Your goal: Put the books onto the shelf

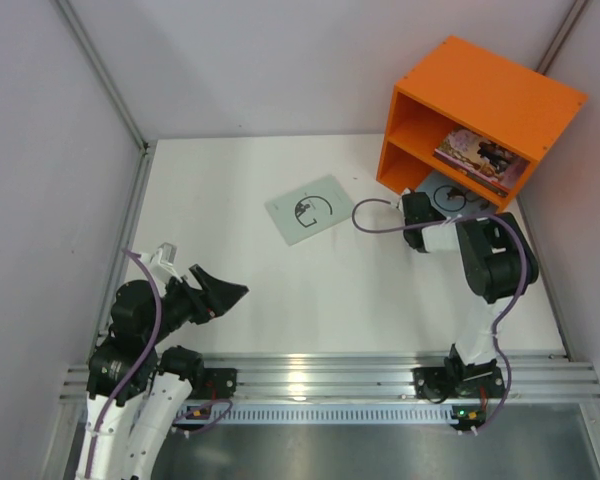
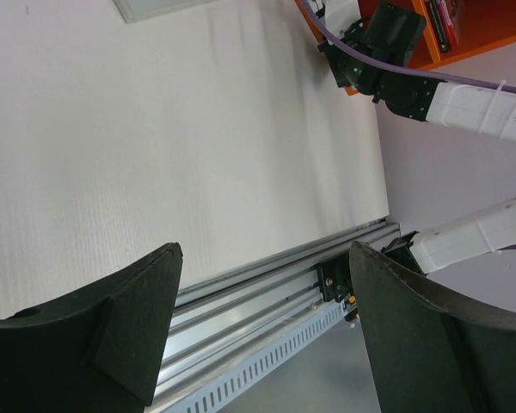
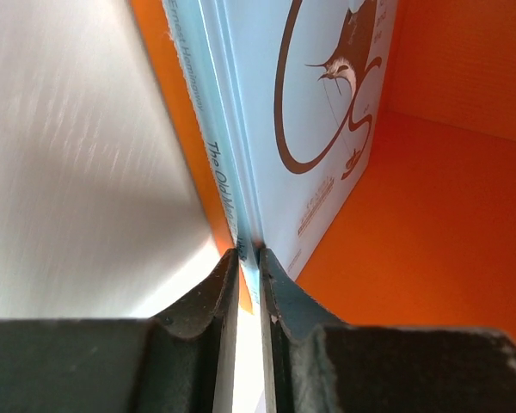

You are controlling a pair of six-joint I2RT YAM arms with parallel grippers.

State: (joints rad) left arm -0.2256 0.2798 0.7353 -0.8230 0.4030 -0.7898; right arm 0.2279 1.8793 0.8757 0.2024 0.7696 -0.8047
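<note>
The orange shelf (image 1: pixel 500 85) stands at the back right with its open front facing the arms. Illustrated books (image 1: pixel 480 158), a pink one on top, lie in its upper compartment. My right gripper (image 1: pixel 420 208) is at the mouth of the lower compartment, shut on the spine edge of the light blue book (image 1: pixel 450 195). In the right wrist view the fingers (image 3: pixel 279 284) pinch that book (image 3: pixel 318 103), which reaches into the orange shelf (image 3: pixel 430 215). A pale green book (image 1: pixel 310 208) lies flat on the table. My left gripper (image 1: pixel 218 290) hovers open and empty at the near left.
The left wrist view looks between the open left gripper (image 2: pixel 265 249) at the aluminium rail (image 2: pixel 267 292) on the table's near edge, with the right arm (image 2: pixel 396 60) by the shelf (image 2: pixel 490 26). Grey walls close in both sides.
</note>
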